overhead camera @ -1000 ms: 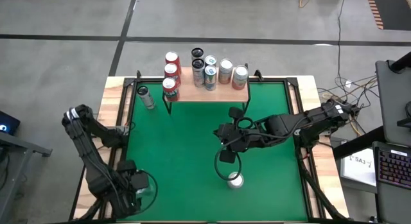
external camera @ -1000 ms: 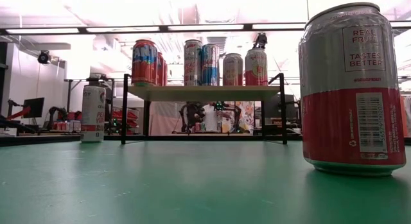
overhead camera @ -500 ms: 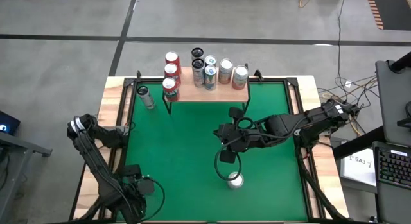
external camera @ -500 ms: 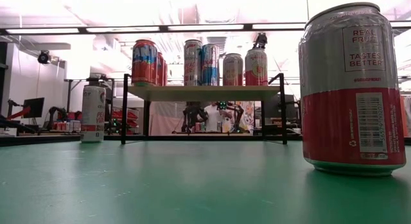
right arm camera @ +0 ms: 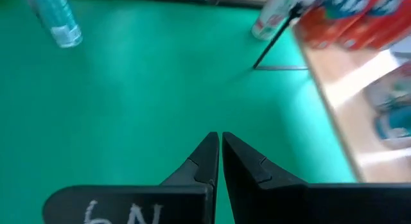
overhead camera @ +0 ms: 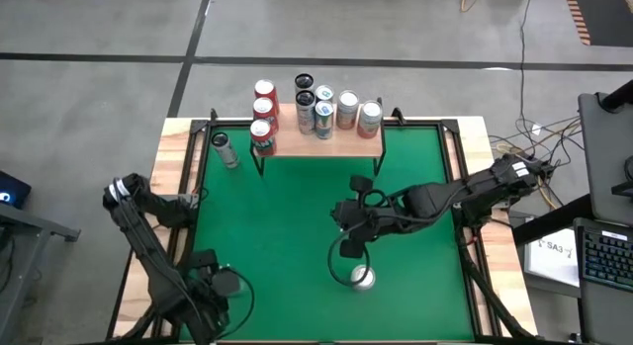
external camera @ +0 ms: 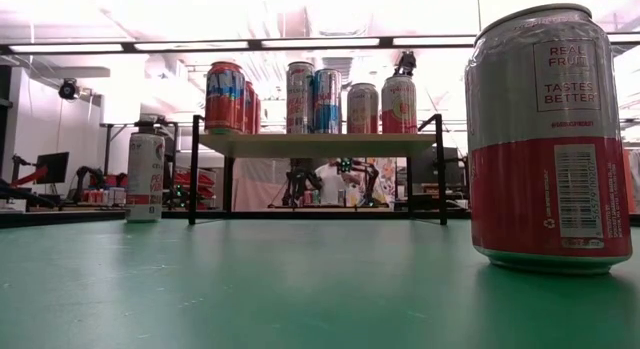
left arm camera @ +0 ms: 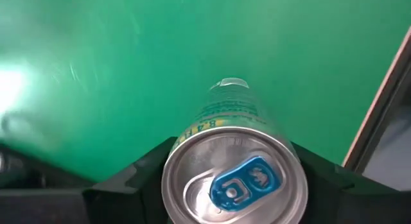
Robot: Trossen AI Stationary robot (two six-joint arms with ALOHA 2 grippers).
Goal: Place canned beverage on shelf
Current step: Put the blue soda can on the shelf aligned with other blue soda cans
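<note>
At the near left corner of the table, we are watching the left gripper pointing down over a can with a blue tab. Its dark fingers are pressing against both sides of the can just below the rim, so the jaws are standing about a can's width apart and holding it. We are not able to tell whether the can's base is resting on the green surface or hanging above it. This can is sitting well apart from the shelf.

Farther back on the left, a slim can is standing upright on the table, just beside the shelf's left legs.

The shelf is standing at the far edge, in the middle. Red cans are lining its left end, and other cans are standing upright to their right.

The right gripper is hovering over the middle of the table, reaching in from the right side. Its jaws are closed tip to tip, with nothing between them.

Just in front of it, near the front edge, a red-and-silver can is standing upright on the table, touched by neither gripper.
</note>
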